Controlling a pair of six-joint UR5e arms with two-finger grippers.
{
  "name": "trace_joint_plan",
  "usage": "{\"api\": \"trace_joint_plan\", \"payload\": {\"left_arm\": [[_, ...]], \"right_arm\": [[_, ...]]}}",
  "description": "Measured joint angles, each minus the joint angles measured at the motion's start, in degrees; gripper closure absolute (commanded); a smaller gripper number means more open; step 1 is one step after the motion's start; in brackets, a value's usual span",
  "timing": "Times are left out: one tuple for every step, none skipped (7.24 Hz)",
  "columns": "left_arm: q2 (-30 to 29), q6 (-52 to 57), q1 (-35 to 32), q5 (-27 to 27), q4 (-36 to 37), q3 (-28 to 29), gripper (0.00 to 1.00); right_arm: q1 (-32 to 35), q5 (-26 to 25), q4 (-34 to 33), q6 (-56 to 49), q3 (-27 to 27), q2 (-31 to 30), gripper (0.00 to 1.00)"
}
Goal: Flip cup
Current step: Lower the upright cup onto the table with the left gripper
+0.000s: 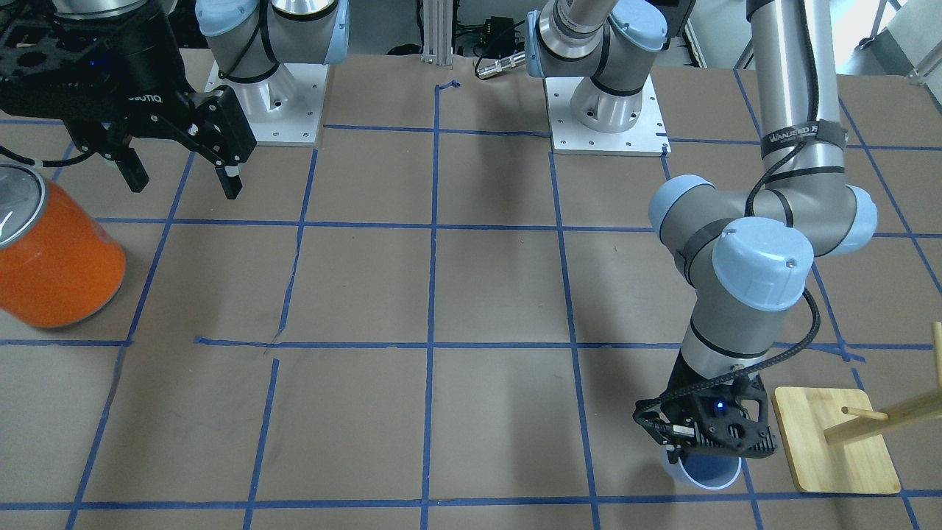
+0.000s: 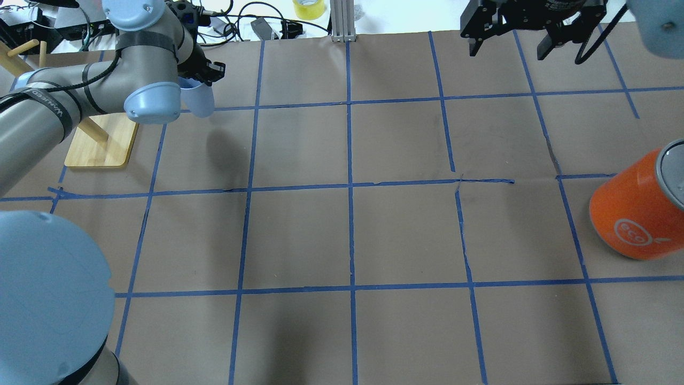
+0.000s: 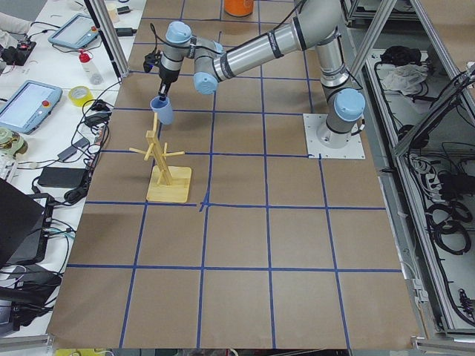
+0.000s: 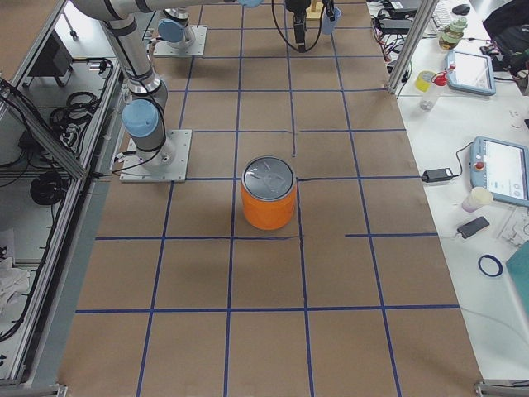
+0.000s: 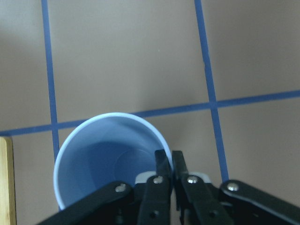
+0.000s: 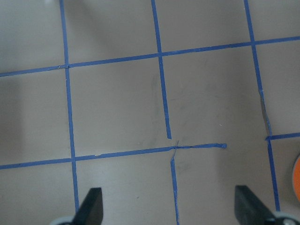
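The pale blue cup (image 5: 105, 157) hangs mouth up from my left gripper (image 5: 169, 157), which is shut on its rim wall, one finger inside and one outside. The exterior front-facing view shows the cup (image 1: 703, 475) under the gripper (image 1: 706, 442), near the table's far edge from the robot. In the overhead view the cup (image 2: 199, 101) is held above the paper, with its shadow apart from it. My right gripper (image 1: 184, 177) is open and empty, raised over the other end of the table; it also shows in the right wrist view (image 6: 169, 208).
A large orange can (image 1: 55, 258) with a silver top stands near the right gripper's side and shows in the overhead view (image 2: 638, 208). A wooden peg stand on a bamboo base (image 1: 835, 442) stands right beside the held cup. Blue tape lines grid the brown paper.
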Motion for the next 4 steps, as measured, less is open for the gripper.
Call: {"api": "trace_joint_plan", "payload": {"left_arm": [[-0.2,0.1,0.0,0.1,0.7,-1.3,1.0],[-0.2,0.1,0.1,0.1,1.4,-2.3,1.0],[-0.2,0.1,0.1,0.2,1.7,-3.0,1.0],[-0.3,0.0,0.1,0.2,1.9,-3.4,1.0]], "right_arm": [[0.0,0.0,-0.3,0.1,0.1,0.2,0.0],[0.1,0.0,-0.4,0.1,0.2,0.2,0.0],[0.1,0.1,-0.4,0.1,0.3,0.2,0.0],[0.1,0.1,-0.4,0.0,0.3,0.2,0.0]]}}
